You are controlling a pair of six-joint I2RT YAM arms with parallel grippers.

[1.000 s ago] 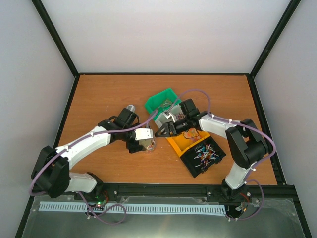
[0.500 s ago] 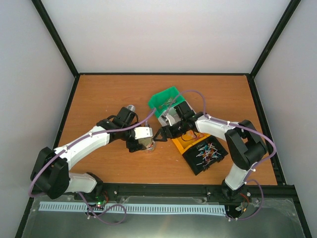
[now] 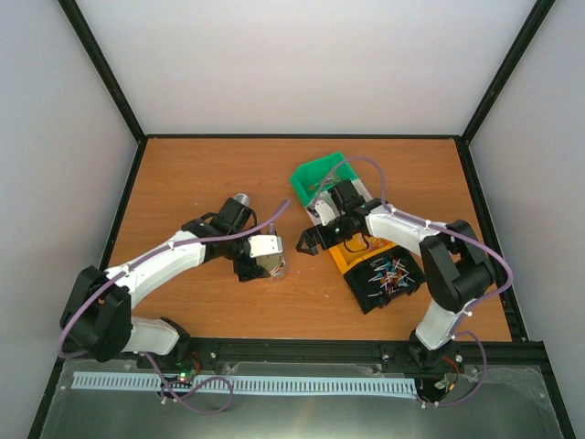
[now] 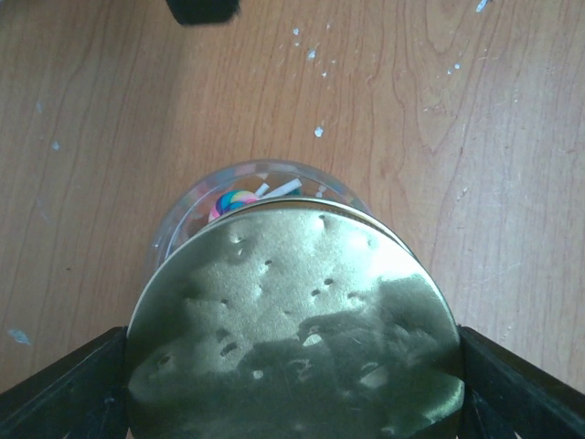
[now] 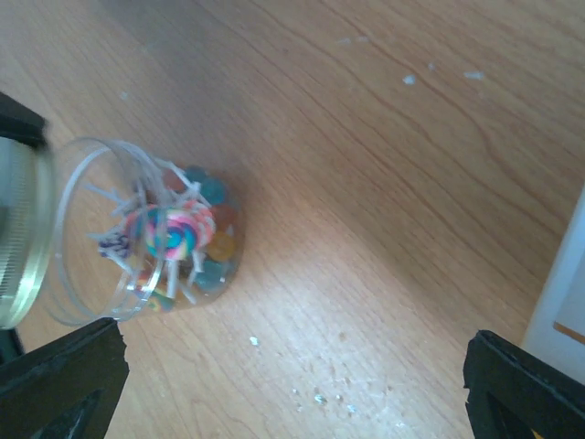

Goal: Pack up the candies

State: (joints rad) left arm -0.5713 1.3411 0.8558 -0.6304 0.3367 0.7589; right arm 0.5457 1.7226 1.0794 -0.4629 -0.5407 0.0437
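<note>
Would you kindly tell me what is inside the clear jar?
Candies on white sticks, one swirled in several colours, with smaller coloured ones behind. In the left wrist view, the lid above the jar hides most of them.

Robotics lab test cell: wooden worktop enclosed by plain white walls and black frame, mounting rail along the near edge.
</note>
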